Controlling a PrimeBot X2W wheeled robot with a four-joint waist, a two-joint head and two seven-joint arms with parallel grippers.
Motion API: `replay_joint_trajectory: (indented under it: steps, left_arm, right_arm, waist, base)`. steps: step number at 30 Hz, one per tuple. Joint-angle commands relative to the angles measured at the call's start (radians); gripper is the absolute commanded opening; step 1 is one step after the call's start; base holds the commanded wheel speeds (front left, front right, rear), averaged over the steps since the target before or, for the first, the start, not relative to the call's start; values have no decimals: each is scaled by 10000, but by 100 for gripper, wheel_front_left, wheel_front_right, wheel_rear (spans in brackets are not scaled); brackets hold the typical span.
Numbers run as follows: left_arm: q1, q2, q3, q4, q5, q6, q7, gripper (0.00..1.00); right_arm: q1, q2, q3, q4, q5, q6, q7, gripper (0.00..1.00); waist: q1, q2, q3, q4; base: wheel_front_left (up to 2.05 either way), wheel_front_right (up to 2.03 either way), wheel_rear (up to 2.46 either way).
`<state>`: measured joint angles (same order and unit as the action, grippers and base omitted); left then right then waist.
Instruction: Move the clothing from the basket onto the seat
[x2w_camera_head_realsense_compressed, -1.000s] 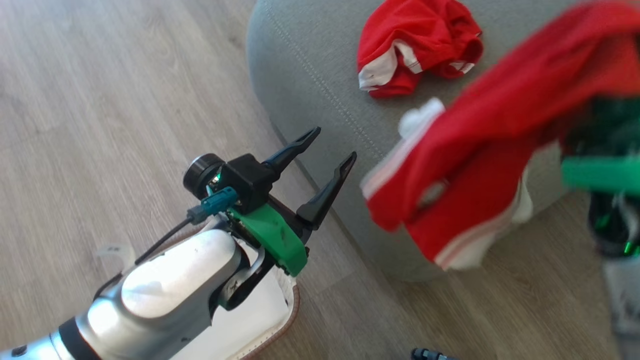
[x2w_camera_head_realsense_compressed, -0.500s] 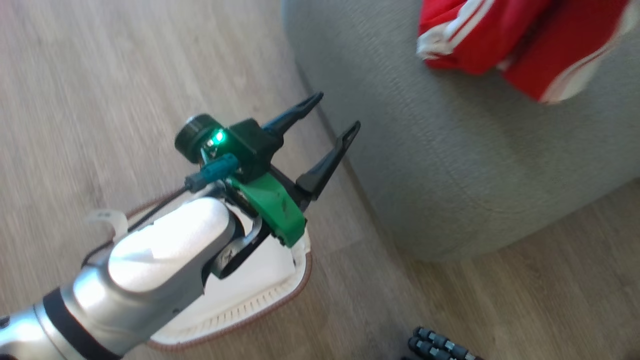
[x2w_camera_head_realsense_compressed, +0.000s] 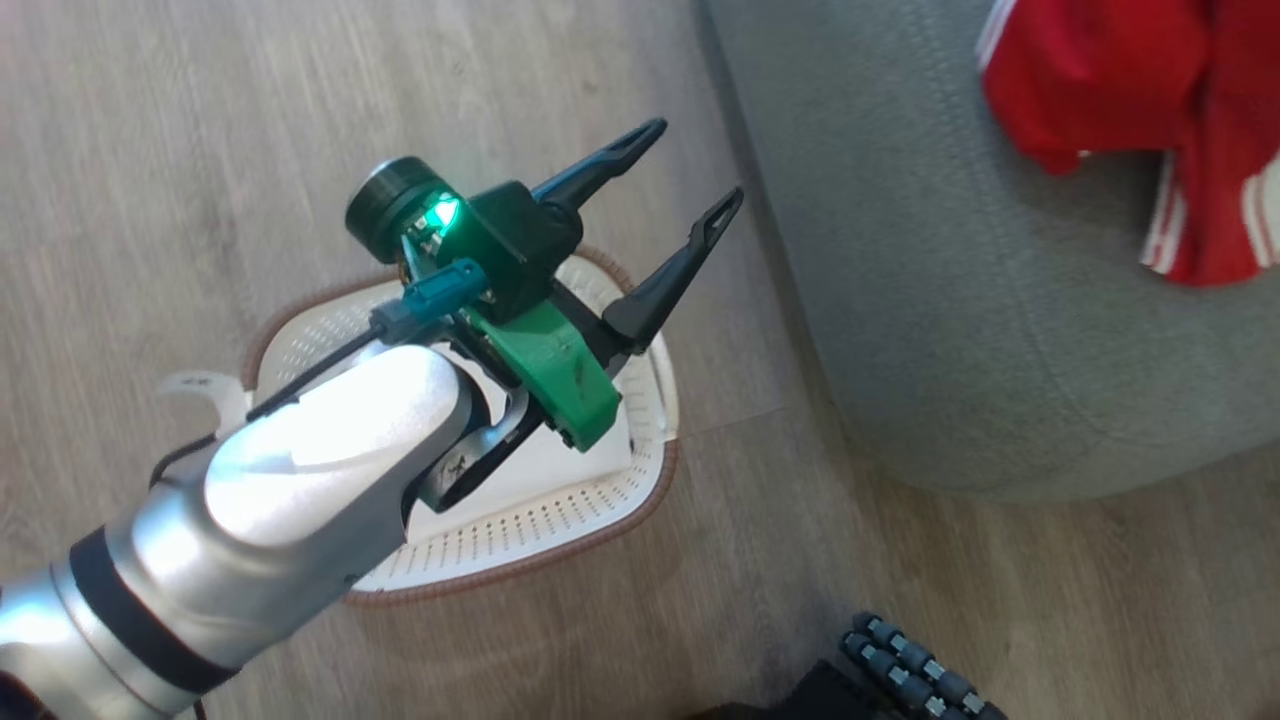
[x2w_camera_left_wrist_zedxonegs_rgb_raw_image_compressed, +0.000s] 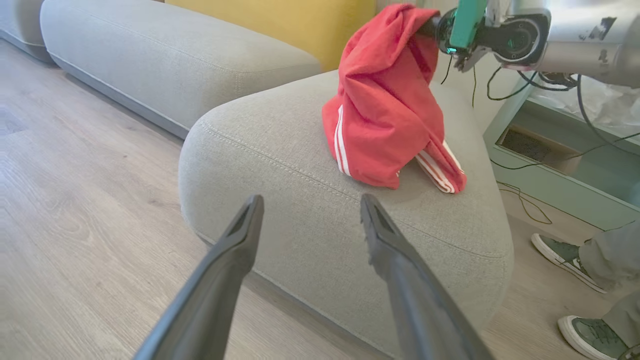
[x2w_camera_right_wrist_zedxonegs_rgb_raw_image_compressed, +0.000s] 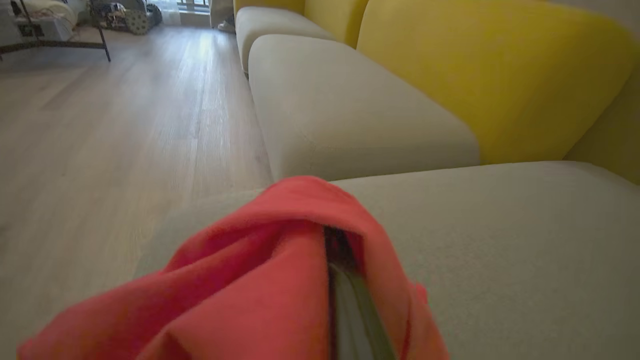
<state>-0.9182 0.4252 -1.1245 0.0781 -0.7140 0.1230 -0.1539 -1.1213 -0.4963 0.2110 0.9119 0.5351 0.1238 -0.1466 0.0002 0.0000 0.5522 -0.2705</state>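
Observation:
My left gripper (x2w_camera_head_realsense_compressed: 692, 162) hangs open and empty over the cream perforated basket (x2w_camera_head_realsense_compressed: 520, 525), which stands on the floor to the left of the seat; what shows of the basket's inside past my arm holds no fabric. The grey-green seat (x2w_camera_head_realsense_compressed: 950, 300) carries red clothing (x2w_camera_head_realsense_compressed: 1100, 80) with white stripes at its far right. In the left wrist view my left gripper (x2w_camera_left_wrist_zedxonegs_rgb_raw_image_compressed: 311, 200) points at the seat (x2w_camera_left_wrist_zedxonegs_rgb_raw_image_compressed: 300, 165), where a red garment (x2w_camera_left_wrist_zedxonegs_rgb_raw_image_compressed: 385, 115) hangs from my right arm's green wrist part (x2w_camera_left_wrist_zedxonegs_rgb_raw_image_compressed: 462, 22), its lower end resting on the cushion. My right gripper (x2w_camera_right_wrist_zedxonegs_rgb_raw_image_compressed: 347, 295) is shut on this red clothing (x2w_camera_right_wrist_zedxonegs_rgb_raw_image_compressed: 260, 290) above the seat (x2w_camera_right_wrist_zedxonegs_rgb_raw_image_compressed: 500, 240).
Wooden floor (x2w_camera_head_realsense_compressed: 200, 150) surrounds the basket. Another grey cushion (x2w_camera_left_wrist_zedxonegs_rgb_raw_image_compressed: 165, 60) and a yellow backrest (x2w_camera_right_wrist_zedxonegs_rgb_raw_image_compressed: 475, 75) lie beyond the seat. A person's shoes (x2w_camera_left_wrist_zedxonegs_rgb_raw_image_compressed: 565, 255) stand on the floor past the seat, near loose cables (x2w_camera_left_wrist_zedxonegs_rgb_raw_image_compressed: 525, 205). A black ribbed part (x2w_camera_head_realsense_compressed: 910, 670) sits at the bottom edge.
The head camera has swung, bringing the basket into fuller view. My right gripper has carried the red garment from beside the seat's edge to above the cushion. The left gripper stays open.

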Motion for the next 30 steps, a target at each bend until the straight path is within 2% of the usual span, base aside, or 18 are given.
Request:
replay_joint_trajectory:
  steps: [1, 6, 7, 9, 11, 12, 14, 19, 22, 27, 30]
  left_arm:
    - [-390, 125, 341, -254, 104, 1, 4, 100]
    - [-384, 159, 321, -220, 98, -1, -25, 100]
    - [-370, 170, 320, -210, 92, 1, -42, 100]
    - [-335, 190, 324, -186, 67, 3, -77, 100]
    - [-298, 193, 331, -150, 35, 9, -115, 100]
    - [-286, 190, 335, -136, 25, 17, -134, 100]
    - [-258, 174, 339, -105, 2, 23, -180, 100]
    - [-46, 107, 340, 59, -132, 24, -337, 100]
    - [189, 81, 362, 193, -239, 58, -477, 100]
    - [621, 92, 476, 301, -396, 151, -715, 100]
    - [787, 115, 521, 330, -465, 191, -770, 100]
  right_arm:
    - [-72, -323, 68, -21, -23, 69, 130, 0]
    - [-172, -454, 411, 1317, -146, 69, 923, 0]
    - [-168, -457, 467, 1526, -136, 69, 1101, 6]
    - [-184, -450, 581, 1830, -104, 69, 1388, 36]
    - [-206, -429, 667, 2024, -55, 69, 1528, 56]
    - [-235, -416, 721, 2087, -44, 69, 1569, 76]
    - [-291, -388, 836, 2191, -24, 69, 1653, 100]
    - [-285, -244, 1272, 2201, 133, 69, 2063, 100]
    - [-79, -169, 1619, 2067, 462, 69, 2741, 100]
    - [418, -464, 2372, 1321, 1017, 69, 3541, 100]
    - [652, -682, 2683, 869, 1205, 69, 3624, 100]
  waist:
    - [-2, 0, 178, 176]
    - [-2, 0, 292, 363]
    - [-2, 0, 280, 383]
    - [-2, 0, 225, 405]
    - [-2, 0, 125, 410]
    - [-2, 0, 69, 404]
    - [-2, 0, -77, 378]
    - [-2, 0, -675, 257]
    - [-2, 0, -1182, 155]
    - [-2, 0, -2028, 61]
    - [-2, 0, -2337, 62]
  base:
    - [0, 0, 0]
    - [0, 0, 0]
    - [0, 0, 0]
    - [0, 0, 0]
    - [0, 0, 0]
    - [0, 0, 0]
    - [0, 0, 0]
    - [0, 0, 0]
    - [0, 0, 0]
    - [0, 0, 0]
    - [0, 0, 0]
